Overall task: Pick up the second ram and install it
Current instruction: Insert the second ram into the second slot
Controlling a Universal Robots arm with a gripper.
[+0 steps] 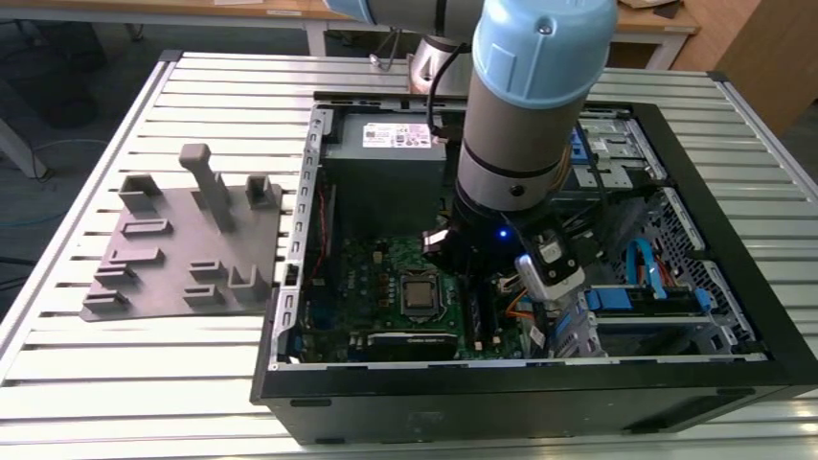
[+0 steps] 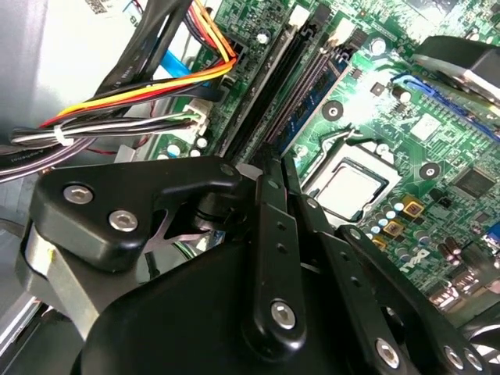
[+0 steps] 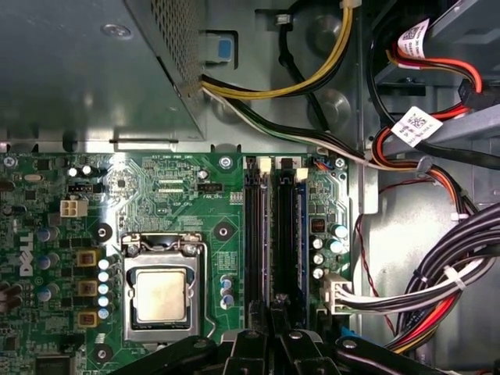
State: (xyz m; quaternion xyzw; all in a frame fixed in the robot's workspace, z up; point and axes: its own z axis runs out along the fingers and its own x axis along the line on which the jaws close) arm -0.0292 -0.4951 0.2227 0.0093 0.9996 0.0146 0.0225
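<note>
The black gripper (image 3: 275, 344) hangs inside the open black computer case (image 1: 511, 398), directly over the long black memory slots (image 3: 271, 234) beside the silver processor (image 3: 161, 296). Its fingers (image 2: 269, 234) press together on the thin dark second ram (image 2: 308, 109), which stands upright in one slot.

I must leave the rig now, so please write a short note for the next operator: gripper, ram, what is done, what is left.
Gripper: low inside the computer case, right at the memory slots; grip state unclear.
Ram: one blue-green stick stands in a slot; I cannot tell if it is the second ram.
Done: the arm is at the slots.
Left: confirm that the second ram is fully seated.
</note>
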